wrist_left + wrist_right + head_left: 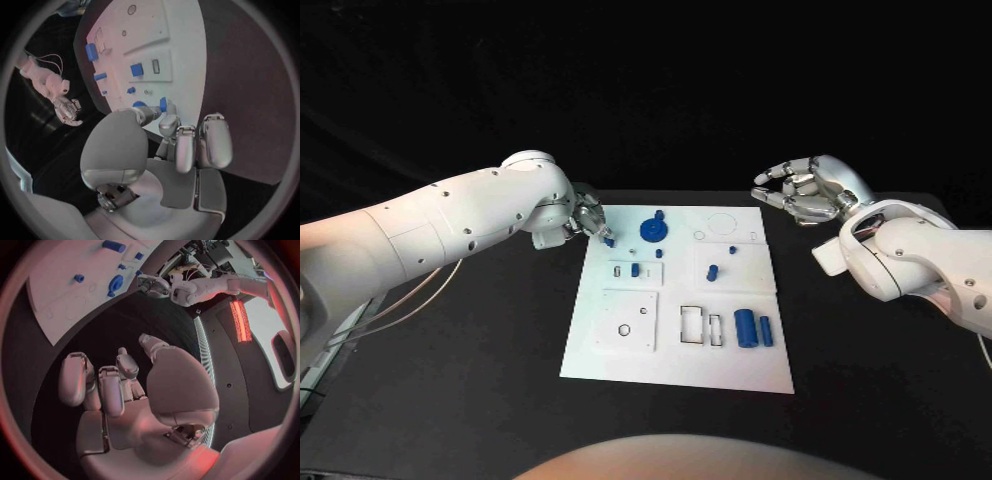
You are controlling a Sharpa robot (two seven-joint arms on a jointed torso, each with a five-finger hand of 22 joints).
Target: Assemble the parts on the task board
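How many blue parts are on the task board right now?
8 visible: a small one at the left hand's fingers, disc, pegs, and two cylinders. More may be hidden.

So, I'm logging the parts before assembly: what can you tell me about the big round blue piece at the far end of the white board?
The big round blue disc-shaped part looks like matte plastic, with a small raised knob on top. It sits on the white task board near its far left corner, flat as far as the head view shows. The left robot hand is close beside it, fingertips at a smaller blue piece, not touching the disc. The right robot hand is off the board.
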